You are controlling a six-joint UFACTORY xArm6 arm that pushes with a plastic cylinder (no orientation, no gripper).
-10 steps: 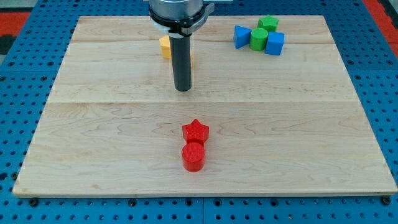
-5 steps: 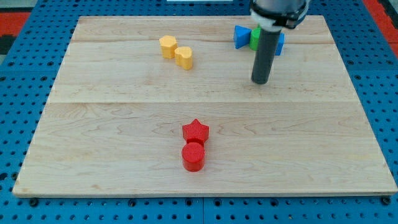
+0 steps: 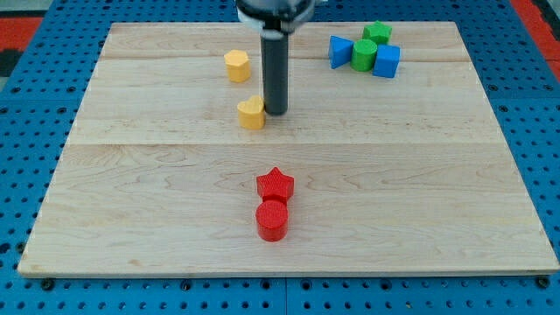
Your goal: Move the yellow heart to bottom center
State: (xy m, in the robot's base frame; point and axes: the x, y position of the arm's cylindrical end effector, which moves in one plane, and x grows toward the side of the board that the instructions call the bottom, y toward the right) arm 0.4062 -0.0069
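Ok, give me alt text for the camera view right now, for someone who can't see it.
My tip sits just right of the yellow heart on a wooden board; a yellow hexagon lies above, red star and red cylinder below.

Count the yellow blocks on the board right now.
2. The yellow heart sits left of centre in the upper half, touching or nearly touching my tip on its right. The other yellow block, roughly hexagonal, sits above it near the top edge. None appear hidden.
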